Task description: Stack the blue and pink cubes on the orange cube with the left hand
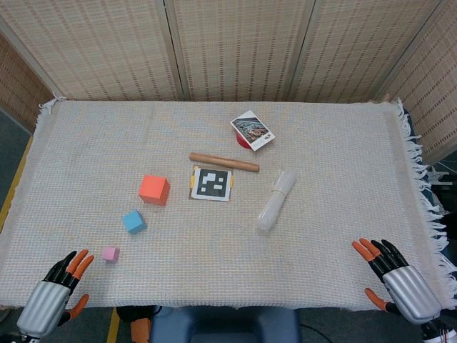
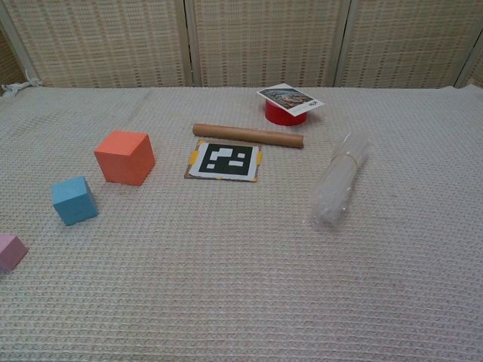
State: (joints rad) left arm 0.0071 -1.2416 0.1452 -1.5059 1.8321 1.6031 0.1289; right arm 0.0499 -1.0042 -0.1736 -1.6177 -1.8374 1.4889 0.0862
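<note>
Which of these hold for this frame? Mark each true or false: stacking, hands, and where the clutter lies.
1. The blue cube sits on the orange cube. False: it lies on the cloth, apart from it.
2. The pink cube is the cube nearest the left robot hand. True.
3. The left robot hand holds a cube. False: it is open and holds nothing.
4. A card rests on a red object. True.
5. The rod lies beyond the marker. True.
</note>
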